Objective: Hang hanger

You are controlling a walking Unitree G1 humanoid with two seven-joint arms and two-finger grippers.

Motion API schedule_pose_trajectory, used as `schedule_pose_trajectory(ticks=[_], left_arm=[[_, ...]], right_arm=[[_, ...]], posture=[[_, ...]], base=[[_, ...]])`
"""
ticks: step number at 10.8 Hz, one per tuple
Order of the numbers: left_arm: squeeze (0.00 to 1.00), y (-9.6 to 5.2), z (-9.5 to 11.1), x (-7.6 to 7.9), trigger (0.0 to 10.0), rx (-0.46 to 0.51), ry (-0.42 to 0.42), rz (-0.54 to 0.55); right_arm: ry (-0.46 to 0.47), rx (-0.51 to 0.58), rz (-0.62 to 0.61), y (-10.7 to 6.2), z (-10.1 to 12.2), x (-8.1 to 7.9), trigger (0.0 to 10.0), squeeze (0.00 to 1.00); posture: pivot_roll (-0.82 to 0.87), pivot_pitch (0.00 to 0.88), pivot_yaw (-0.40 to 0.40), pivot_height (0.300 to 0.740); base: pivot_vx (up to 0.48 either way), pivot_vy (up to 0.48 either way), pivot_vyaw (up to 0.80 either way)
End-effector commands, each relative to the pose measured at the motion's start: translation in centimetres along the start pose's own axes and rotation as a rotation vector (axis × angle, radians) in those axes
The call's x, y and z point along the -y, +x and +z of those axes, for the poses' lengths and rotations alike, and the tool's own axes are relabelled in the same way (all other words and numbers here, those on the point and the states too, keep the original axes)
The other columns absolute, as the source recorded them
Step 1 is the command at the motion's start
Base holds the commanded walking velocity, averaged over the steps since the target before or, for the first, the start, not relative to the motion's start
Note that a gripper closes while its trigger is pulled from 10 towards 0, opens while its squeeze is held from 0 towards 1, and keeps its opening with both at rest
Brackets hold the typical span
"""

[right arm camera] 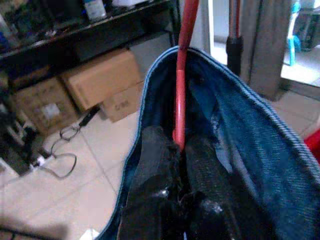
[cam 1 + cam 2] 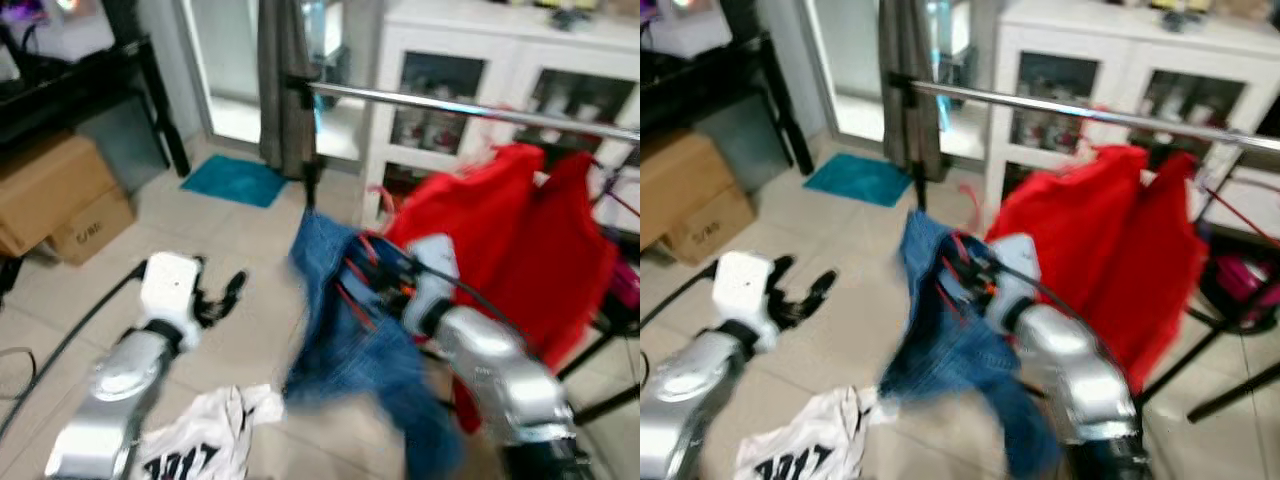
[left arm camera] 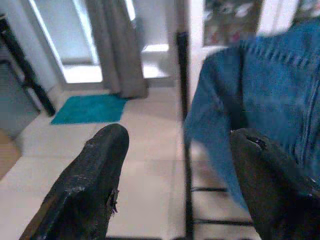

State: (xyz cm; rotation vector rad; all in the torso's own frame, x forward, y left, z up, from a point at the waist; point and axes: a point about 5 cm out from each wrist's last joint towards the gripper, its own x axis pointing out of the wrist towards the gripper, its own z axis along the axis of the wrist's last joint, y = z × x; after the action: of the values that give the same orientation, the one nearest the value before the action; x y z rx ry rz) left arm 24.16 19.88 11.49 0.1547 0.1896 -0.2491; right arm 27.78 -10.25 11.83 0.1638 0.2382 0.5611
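Tiled floor (image 2: 250, 330), steel rail (image 2: 470, 108); right gripper (image 1: 177, 150) jaws clamp red hanger (image 1: 181, 100) w/ jeans (image 2: 350, 340); left gripper (image 2: 222, 295) jaws apart, empty.

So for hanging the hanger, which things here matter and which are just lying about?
In the job:
red hanger, pinched in the right hand
jeans draped on it
rail

Lying about:
red shirts
white shirt on the floor
boxes
teal mat
left hand, open

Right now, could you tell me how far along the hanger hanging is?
Done: red garments hang on the metal rail. In hand: the right claw is shut on a red hanger carrying a denim garment, below the rail. Left: hooking it on. The left claw is open.
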Motion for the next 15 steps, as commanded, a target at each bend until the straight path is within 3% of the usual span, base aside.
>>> schedule_pose_trajectory(ticks=[1, 3, 6, 8, 11, 13, 15], left_arm=[[0.00, 0.2, 0.4, 0.5, 10.0, 0.009, 0.013, -0.030], [0.00, 0.5, 0.3, 0.7, 10.0, 0.011, 0.000, -0.036], [0.00, 0.4, 0.3, 0.8, 10.0, 0.013, -0.004, -0.035], [0.00, 0.3, 0.2, 0.8, 10.0, 0.005, 0.000, -0.049], [0.00, 0.4, 0.1, 0.9, 10.0, -0.002, 0.014, -0.069], [0.00, 0.3, 0.0, 1.0, 10.0, -0.001, 0.016, -0.084], [0.00, 0.5, 0.0, 1.3, 10.0, 0.005, 0.021, -0.107]], right_arm=[[-0.009, 0.054, -0.068, -0.6, 1.7, 1.1, 10.0, 0.00], [-0.002, 0.038, -0.172, -0.9, 1.3, 2.0, 10.0, 0.00], [0.003, 0.020, -0.138, -1.0, 1.1, 1.0, 10.0, 0.00], [0.009, 0.029, -0.207, -1.8, 1.2, 1.2, 10.0, 0.00], [0.054, 0.048, -0.381, -4.2, 0.4, 2.4, 10.0, 0.00], [0.082, 0.095, -0.559, -5.9, 0.3, 4.2, 10.0, 0.00], [0.065, 0.125, -0.552, -6.6, 0.6, 4.2, 10.0, 0.00]], posture=[[0.04, 0.000, 0.033, 0.740], [0.02, 0.000, 0.037, 0.740], [0.02, 0.000, 0.035, 0.740], [0.01, 0.000, 0.047, 0.740], [0.01, 0.000, 0.060, 0.740], [0.01, 0.000, 0.062, 0.740], [-0.02, 0.000, 0.081, 0.740]], base=[[0.285, 0.000, 0.00], [0.287, 0.000, -0.40], [0.287, 0.000, -0.27], [0.285, 0.000, 0.00], [0.286, 0.000, 0.00], [0.279, 0.000, 0.00], [0.274, 0.000, 0.00]])
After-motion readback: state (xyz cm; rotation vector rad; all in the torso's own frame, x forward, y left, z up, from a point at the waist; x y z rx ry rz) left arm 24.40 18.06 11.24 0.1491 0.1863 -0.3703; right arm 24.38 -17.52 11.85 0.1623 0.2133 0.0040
